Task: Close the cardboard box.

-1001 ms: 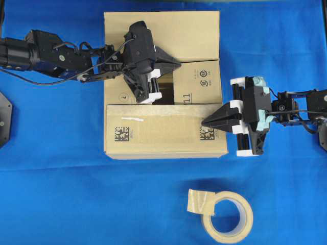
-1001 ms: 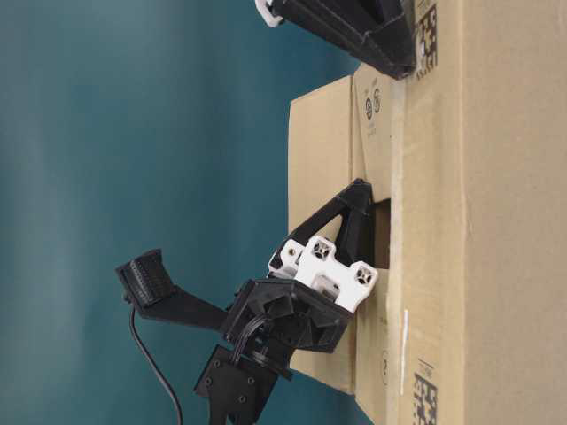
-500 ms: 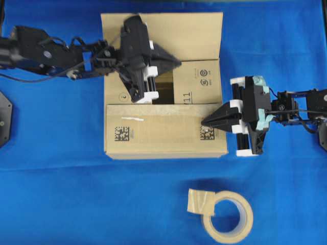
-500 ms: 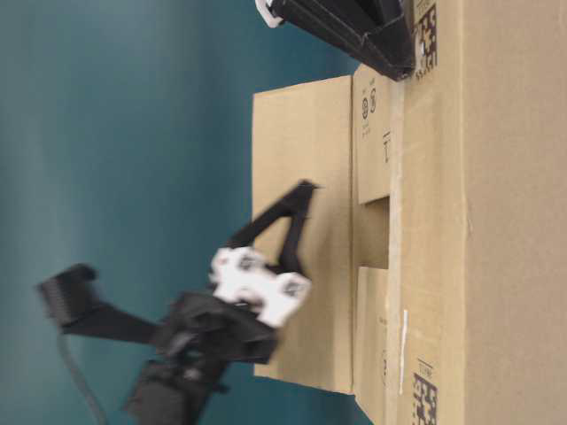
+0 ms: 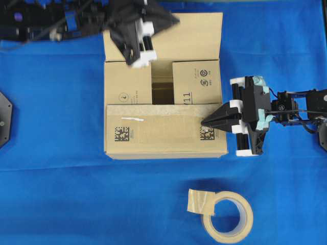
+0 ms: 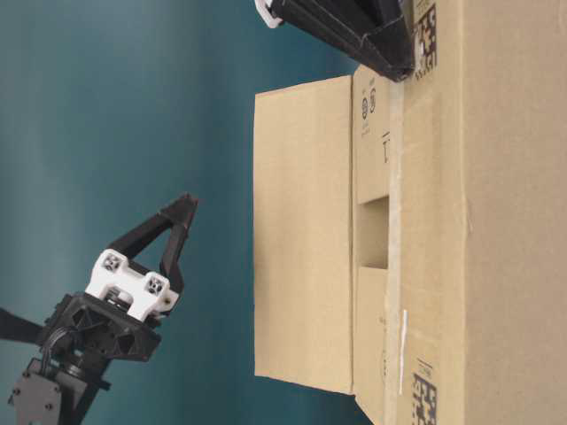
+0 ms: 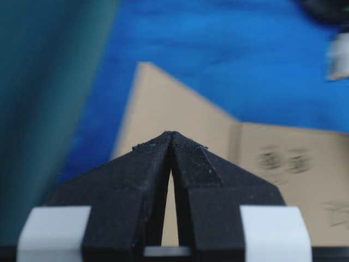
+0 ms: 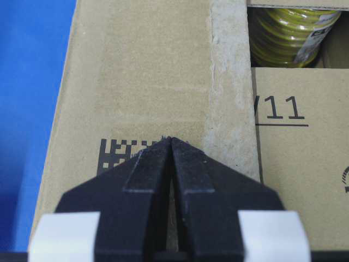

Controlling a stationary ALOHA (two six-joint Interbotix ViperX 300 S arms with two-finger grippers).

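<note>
Right end effector (image 5: 204, 122) (fingers together) presses cardboard box (image 5: 153, 133).

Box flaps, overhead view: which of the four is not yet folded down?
The far long flap of the cardboard box is still open, beside the left gripper. The near long flap and both short flaps lie flat.

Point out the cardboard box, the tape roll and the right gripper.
cardboard box (image 5: 163, 133): overhead view, on its folded near flap.
tape roll (image 5: 244, 208): overhead view, on its ring.
right gripper (image 5: 204, 123): overhead view, at its closed fingertips.
</note>
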